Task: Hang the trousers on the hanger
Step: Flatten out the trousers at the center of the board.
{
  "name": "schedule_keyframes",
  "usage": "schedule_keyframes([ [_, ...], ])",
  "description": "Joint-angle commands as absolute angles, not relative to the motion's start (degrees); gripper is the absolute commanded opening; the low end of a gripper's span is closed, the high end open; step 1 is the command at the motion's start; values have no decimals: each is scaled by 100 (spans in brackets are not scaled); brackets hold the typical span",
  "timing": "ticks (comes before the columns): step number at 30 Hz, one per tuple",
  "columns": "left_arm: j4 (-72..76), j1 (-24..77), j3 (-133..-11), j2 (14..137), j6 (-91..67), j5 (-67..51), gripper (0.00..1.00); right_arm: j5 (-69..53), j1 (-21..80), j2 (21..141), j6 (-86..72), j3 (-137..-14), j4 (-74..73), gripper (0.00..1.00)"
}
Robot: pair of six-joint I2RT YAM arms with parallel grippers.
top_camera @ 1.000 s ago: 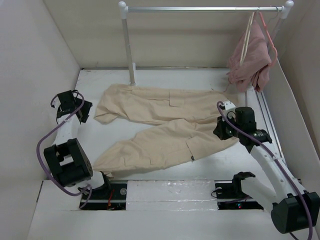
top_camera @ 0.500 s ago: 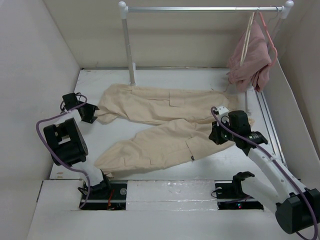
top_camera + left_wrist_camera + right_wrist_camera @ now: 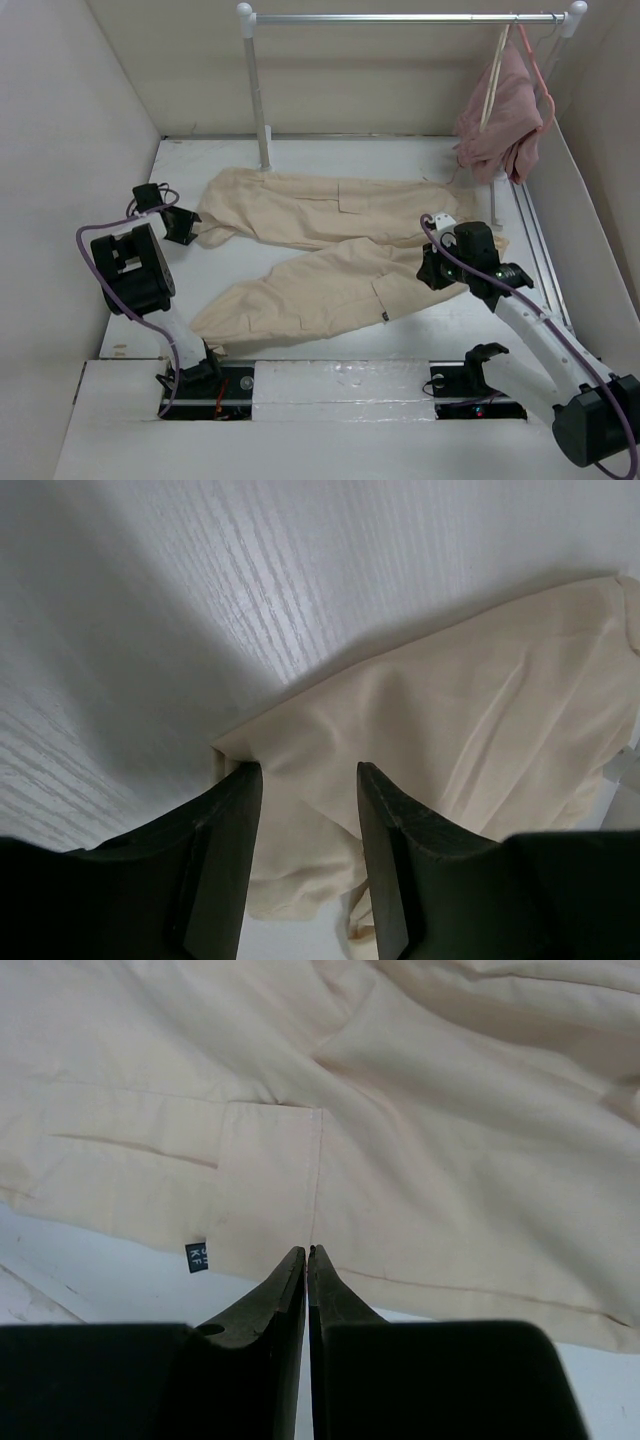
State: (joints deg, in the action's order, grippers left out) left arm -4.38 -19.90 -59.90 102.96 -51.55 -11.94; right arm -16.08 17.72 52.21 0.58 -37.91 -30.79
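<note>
Trousers (image 3: 330, 250) lie spread flat on the white table (image 3: 330, 155), legs running toward the left and waistband toward the right, which leaves every edge open to a pick from above. The hanger (image 3: 492, 85) meant for them hangs well apart, at the right end of the rail (image 3: 400, 17) at the back, beside a pink garment (image 3: 505, 125), so the cloth must first be gathered and lifted before it can reach those bars. The left gripper (image 3: 305, 772) sits low at the hem corner of the upper leg, its fingers (image 3: 240, 810) spread with the pale fabric lying between them; that straddling stance looks chosen so that closing would pinch the hem, though no pinch is made yet. The right gripper (image 3: 307, 1252) hangs over the lower leg near the waist end, just at the seam of a pocket flap (image 3: 268, 1175) and near a small dark label (image 3: 197, 1256). Its fingers are pressed together to a thin point well clear of the cloth; no fold is caught between them. The two arms work opposite ends of the trousers, probably so that the garment can be held taut or folded lengthwise. The task seems at its early, grasping stage.
</note>
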Motion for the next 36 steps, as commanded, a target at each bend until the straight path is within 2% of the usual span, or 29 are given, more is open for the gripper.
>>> schedule_keyframes([
  [1, -580, -1978, -6293, 10344, -5089, -993, 40, -1529, 1819, 5256, 18, -3920, -2769, 10],
  [5, -931, -1925, -6617, 10608, -4887, -800, 43, -1538, 1819, 5317, 18, -3937, -2725, 10],
  [9, -826, -1925, -6601, 10521, -4878, -659, 7, -1547, 1819, 5379, 26, -3972, -2707, 10],
  [10, -800, -1925, -6609, 10494, -4861, -624, 2, -1556, 1819, 5396, 26, -3981, -2698, 10],
  [11, -817, -1925, -6688, 10433, -4860, -624, 0, -1556, 1819, 5414, 26, -3981, -2698, 10],
  [17, -685, -1679, -7371, 9495, -4703, -607, 0, -1547, 1819, 5510, 62, -3981, -2611, 10],
  [26, -1229, -415, -8726, 8342, -4299, -62, 0, -1599, 1819, 5686, 149, -4131, -2487, 10],
  [28, -1397, -55, -8772, 8175, -4061, 605, 0, -1626, 1819, 5687, 158, -4131, -2417, 10],
  [31, -1380, 220, -7922, 7674, -3938, 949, 0, -1679, 1819, 5730, 202, -4148, -2391, 10],
  [32, -1345, 220, -7188, 7360, -3955, 1019, 0, -1679, 1819, 5730, 220, -4148, -2408, 10],
  [36, -1292, -209, -5549, 6734, -4235, 897, 0, -1679, 1767, 5687, 307, -4087, -2417, 10],
])
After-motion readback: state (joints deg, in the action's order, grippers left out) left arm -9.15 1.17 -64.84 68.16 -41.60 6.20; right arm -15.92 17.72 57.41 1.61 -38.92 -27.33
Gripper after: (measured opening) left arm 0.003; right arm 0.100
